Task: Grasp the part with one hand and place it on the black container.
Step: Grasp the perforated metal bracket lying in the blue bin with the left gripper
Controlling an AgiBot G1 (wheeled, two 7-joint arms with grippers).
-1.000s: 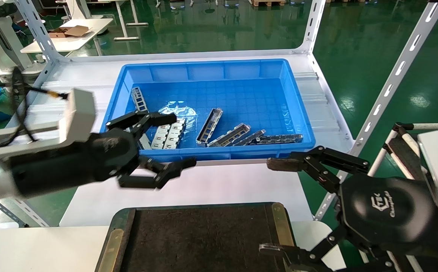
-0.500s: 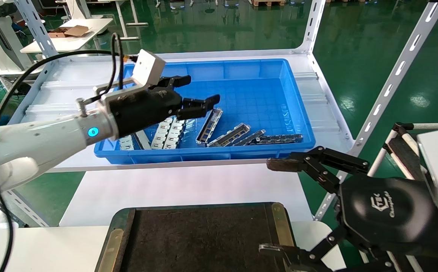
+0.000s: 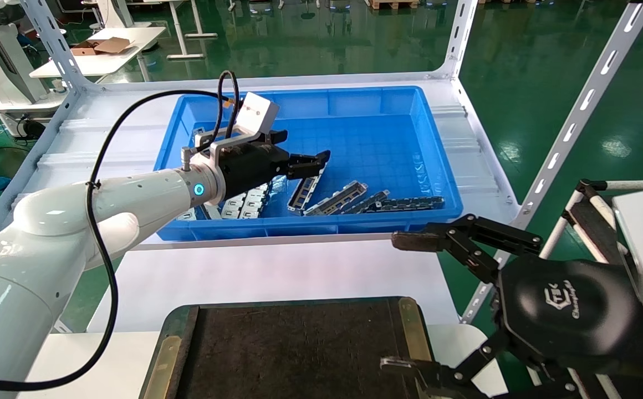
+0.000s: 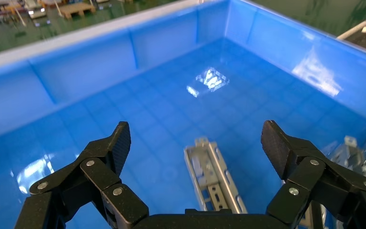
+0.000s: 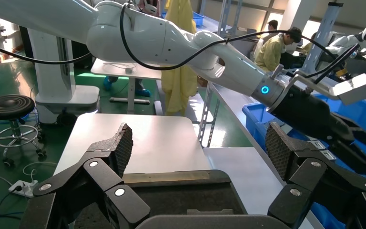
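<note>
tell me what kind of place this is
Probably a factory floor or robot test workshop: glossy green floor, a slotted metal rack holding a blue bin of stamped metal parts, and yellow-coated workers in the right wrist view.

The long silver-grey stamped-metal channel part [image 4: 213, 179] has a dull, lightly glinting finish. The deep blue plastic bin [image 3: 443, 166] is glossy, its floor throwing back lamp glare. At the frame's bottom centre, the flat black container [image 3: 294, 354] looks matt and rough, edged with brass-coloured metal strips [image 3: 413, 327]. The white worktop [image 3: 277, 274] is smooth; the green floor [image 3: 521, 72] shines.
</note>
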